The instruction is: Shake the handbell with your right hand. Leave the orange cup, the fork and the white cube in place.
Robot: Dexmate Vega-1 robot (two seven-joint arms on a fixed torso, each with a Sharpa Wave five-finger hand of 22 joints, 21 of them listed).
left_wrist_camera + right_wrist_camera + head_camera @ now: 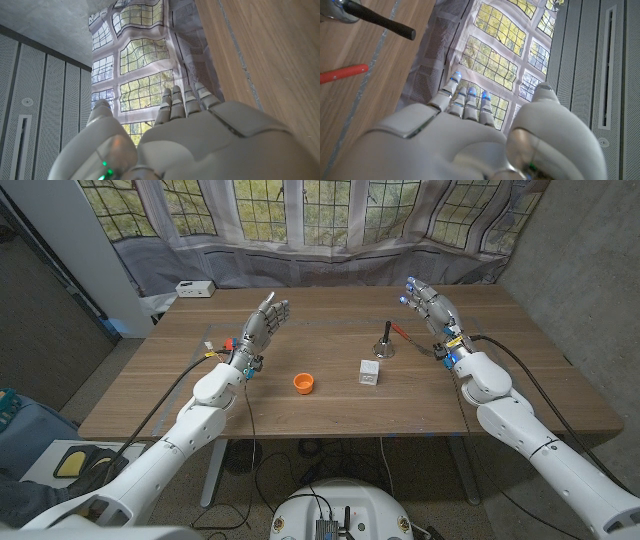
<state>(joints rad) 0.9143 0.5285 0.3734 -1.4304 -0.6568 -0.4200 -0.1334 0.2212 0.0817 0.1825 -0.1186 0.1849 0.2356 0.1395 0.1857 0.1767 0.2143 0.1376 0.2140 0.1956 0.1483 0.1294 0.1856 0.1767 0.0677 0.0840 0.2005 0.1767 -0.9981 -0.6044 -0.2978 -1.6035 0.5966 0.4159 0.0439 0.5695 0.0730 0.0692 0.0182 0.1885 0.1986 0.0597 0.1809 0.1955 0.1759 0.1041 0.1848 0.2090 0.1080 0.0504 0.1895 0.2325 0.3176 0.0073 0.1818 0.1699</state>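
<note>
The bell stands upright on the surface, its dark handle pointing straight up, just inboard of the right hand — toward the table's middle and slightly nearer the robot than the fingertips. That is the relation to work from: the right hand is clearly the closer one, and the handle's long axis is vertical, so a grasp would likely come in sideways around it. The right hand is raised above the surface's far right part, fingers extended and a little apart, holding nothing; in the right wrist view the bell's handle and the fork's red handle lie off to the hand's side.

The left hand is likewise up, fingers straight and close together, empty, well apart from the bell.

The cube sits just beside the bell on the near side; the cup is farther left. The fork lies between bell and right hand — a likely thing to brush.
</note>
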